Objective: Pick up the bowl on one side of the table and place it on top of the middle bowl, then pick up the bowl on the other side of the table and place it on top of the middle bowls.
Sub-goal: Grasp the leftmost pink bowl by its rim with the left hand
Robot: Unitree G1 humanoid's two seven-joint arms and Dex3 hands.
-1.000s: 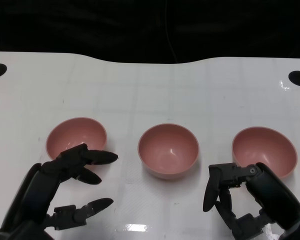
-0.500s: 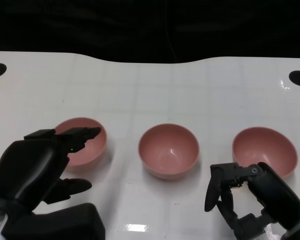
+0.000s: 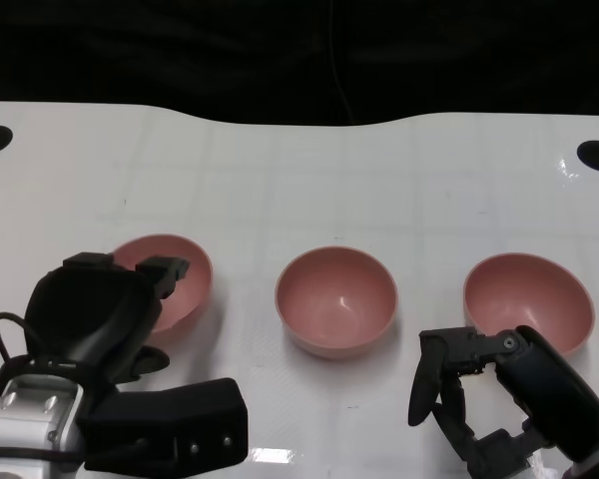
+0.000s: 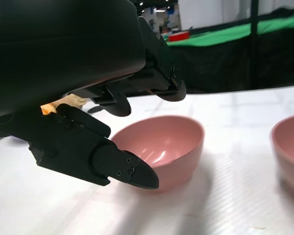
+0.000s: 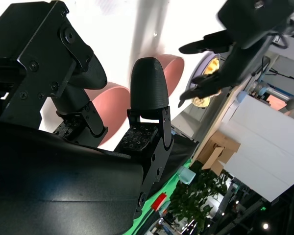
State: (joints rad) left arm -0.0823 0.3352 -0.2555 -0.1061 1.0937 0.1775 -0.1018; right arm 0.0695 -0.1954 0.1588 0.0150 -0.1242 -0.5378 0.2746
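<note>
White table, 3 pink bowls, L hand over one

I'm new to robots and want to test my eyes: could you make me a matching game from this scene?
Things:
1. left hand
2. right hand
3. middle bowl
4. black disc

Places:
A. far right table corner
B. fingers over the left bowl's rim
C. alone between the other bowls
D. near side of the right bowl, holding nothing

Pairs: 1-B, 2-D, 3-C, 4-A
</note>
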